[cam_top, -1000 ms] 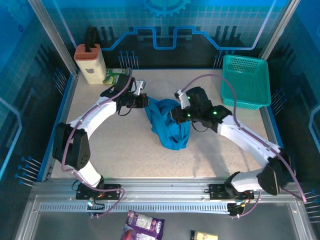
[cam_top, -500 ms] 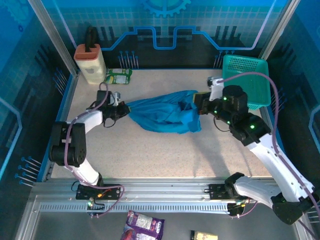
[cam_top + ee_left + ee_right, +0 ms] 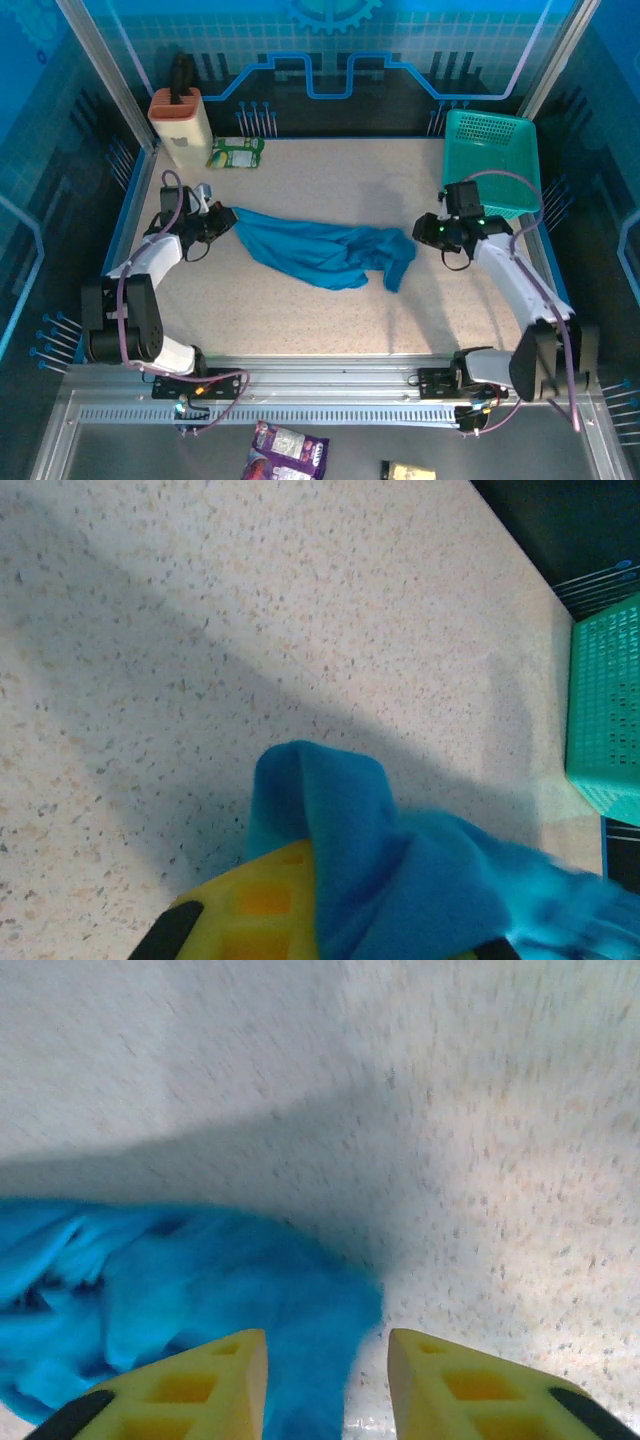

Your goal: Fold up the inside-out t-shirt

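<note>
- The near strip of the table (image 3: 330, 320), between the arm bases and the t-shirt (image 3: 320, 250), lies bare and gives wide passage from side to side.
- The t-shirt stretches low across the middle. It runs from the left gripper (image 3: 225, 216), which pinches its corner, to just beside the right gripper (image 3: 422, 234), whose fingers stand apart.
- Behind the cloth, the far middle of the table is bare.
- A teal mesh basket (image 3: 492, 160) takes the far right corner, just behind the right arm.
- A beige container (image 3: 180, 125) and a green packet (image 3: 237, 152) crowd the far left corner.
</note>
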Controlling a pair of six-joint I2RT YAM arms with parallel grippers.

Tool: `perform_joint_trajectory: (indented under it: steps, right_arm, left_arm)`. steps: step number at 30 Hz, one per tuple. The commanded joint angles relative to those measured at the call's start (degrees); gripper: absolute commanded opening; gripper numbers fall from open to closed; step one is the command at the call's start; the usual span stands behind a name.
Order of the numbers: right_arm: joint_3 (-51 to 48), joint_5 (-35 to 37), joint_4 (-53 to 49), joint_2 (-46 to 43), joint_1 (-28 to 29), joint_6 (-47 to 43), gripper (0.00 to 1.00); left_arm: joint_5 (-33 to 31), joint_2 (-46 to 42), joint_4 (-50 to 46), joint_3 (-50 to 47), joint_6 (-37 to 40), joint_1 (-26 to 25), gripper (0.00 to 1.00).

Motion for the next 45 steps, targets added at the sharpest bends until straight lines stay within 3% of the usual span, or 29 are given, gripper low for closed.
perform_joint_trajectory:
  steps: [1, 6, 13, 21, 23, 25, 28, 30, 39, 45]
  right_arm:
    - [2.76, 1.04, -4.69, 0.45, 2.94, -2.27, 0.42]
    - [5.62, 3.17, -5.78, 1.71, 12.49, -7.00, 0.48]
    - [10.05, 6.46, -6.80, 13.83, 24.06, -7.31, 0.51]
    - [11.97, 11.16, -5.81, 26.77, 26.15, -7.79, 0.55]
    - [11.81, 11.83, -4.79, 28.61, 26.00, -8.13, 0.53]
    - [12.04, 14.13, -4.79, 29.08, 25.80, -8.23, 0.37]
    - [12.30, 17.91, -5.47, 24.93, 25.01, -8.71, 0.09]
    - [13.32, 19.75, -6.40, 20.29, 24.17, -9.56, 0.00]
    - [28.32, 22.31, -9.26, 0.53, 16.79, -16.50, 0.00]
    - [33.44, 28.36, -9.53, -9.70, 10.17, -19.01, 0.00]
  left_arm:
    - [3.17, 1.15, -2.07, -0.48, 1.13, 0.32, 0.00]
    - [3.11, 1.28, -2.75, -0.53, 1.62, -0.10, 0.00]
    - [2.64, 0.70, -3.20, -0.16, 1.70, -0.58, 0.00]
    - [2.33, -0.68, -4.50, -0.39, 2.39, -0.67, 0.00]
    - [2.48, -0.89, -4.55, -0.32, 2.42, -0.76, 0.00]
    - [2.38, -1.41, -4.96, -0.18, 2.50, -0.76, 0.00]
    - [1.90, -2.63, -5.98, 0.26, 2.90, -0.76, 0.00]
    - [1.48, -3.72, -6.47, 0.65, 2.88, -0.76, 0.00]
    - [-1.77, -8.61, -6.94, 3.77, 1.46, -0.17, 0.00]
    - [-1.24, -9.67, -6.13, 4.72, -0.05, 1.65, 0.00]
